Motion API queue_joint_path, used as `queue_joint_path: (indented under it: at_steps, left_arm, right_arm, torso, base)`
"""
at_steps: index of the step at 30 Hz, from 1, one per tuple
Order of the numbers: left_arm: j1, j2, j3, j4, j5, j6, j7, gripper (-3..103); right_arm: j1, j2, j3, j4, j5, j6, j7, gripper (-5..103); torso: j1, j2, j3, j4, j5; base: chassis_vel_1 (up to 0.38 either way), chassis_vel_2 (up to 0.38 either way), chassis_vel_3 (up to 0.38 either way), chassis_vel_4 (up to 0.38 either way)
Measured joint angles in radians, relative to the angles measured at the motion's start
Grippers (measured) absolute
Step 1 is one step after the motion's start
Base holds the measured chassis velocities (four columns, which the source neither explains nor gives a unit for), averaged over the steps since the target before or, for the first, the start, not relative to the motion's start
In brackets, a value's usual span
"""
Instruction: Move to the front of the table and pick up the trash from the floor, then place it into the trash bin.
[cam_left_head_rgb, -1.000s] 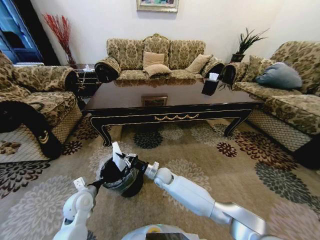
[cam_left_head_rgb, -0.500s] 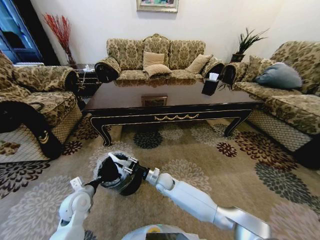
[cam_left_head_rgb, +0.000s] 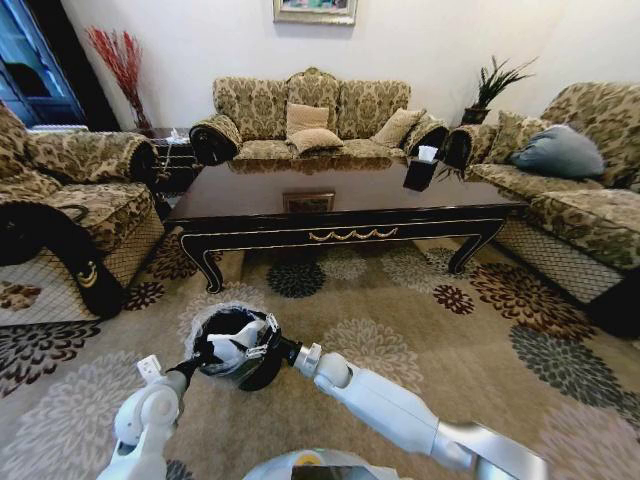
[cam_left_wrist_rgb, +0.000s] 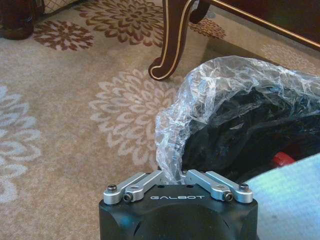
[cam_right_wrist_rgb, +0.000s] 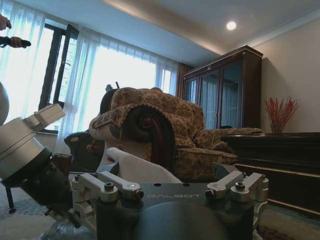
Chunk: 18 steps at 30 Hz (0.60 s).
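— Where are you with the task?

— I stand in front of the large low coffee table of dark glossy wood (cam_left_head_rgb: 340, 195), on the flowered carpet (cam_left_head_rgb: 420, 320). The small round black trash bin with a crinkled whitish plastic liner (cam_left_head_rgb: 238, 350) is on the carpet just before the table's left front leg (cam_left_wrist_rgb: 170, 45). My right gripper (cam_left_head_rgb: 243, 345) hangs over the bin's mouth and has let go of a white crumpled paper napkin (cam_right_wrist_rgb: 137, 167). My left gripper (cam_left_wrist_rgb: 172, 176) is pressed together on the liner's rim (cam_left_wrist_rgb: 167, 150), at the side of the bin nearest to me.

— So the napkin is not inside yet?

— I think not; it is loose between my open fingers, at the opening. Its fall into the bin is what remains for this piece.

— Do the cameras agree?

— They add to each other. The left wrist view shows something red (cam_left_wrist_rgb: 282, 159) deep in the bin, maybe a bottle cap; I cannot tell. The right wrist view shows the napkin standing up from the jaws. The head view gives the whole place.
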Motion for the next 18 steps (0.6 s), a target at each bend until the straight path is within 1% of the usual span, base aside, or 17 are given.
queue_joint_path:
  at_steps: [9,14,18]
  left_arm:
    - [-0.001,-0.015,0.017,0.0,0.011,0.0,0.001,2]
    - [0.002,-0.013,0.01,-0.003,0.01,0.0,0.002,2]
    - [0.009,-0.01,-0.001,-0.008,0.007,0.0,0.003,2]
  right_arm:
    - [0.04,0.035,-0.023,-0.019,-0.007,-0.011,0.039,100]
    - [0.042,0.029,-0.026,-0.022,-0.013,-0.014,0.045,100]
    - [0.03,0.017,-0.007,-0.034,-0.039,-0.022,0.062,100]
  torso:
    - [0.0,0.0,0.0,0.0001,0.0]
    - [0.0,0.0,0.0,0.0,0.0]
    - [0.0,0.0,0.0,0.0001,0.0]
  base:
    - [0.0,0.0,0.0,0.0]
    - [0.0,0.0,0.0,0.0]
    - [0.0,0.0,0.0,0.0]
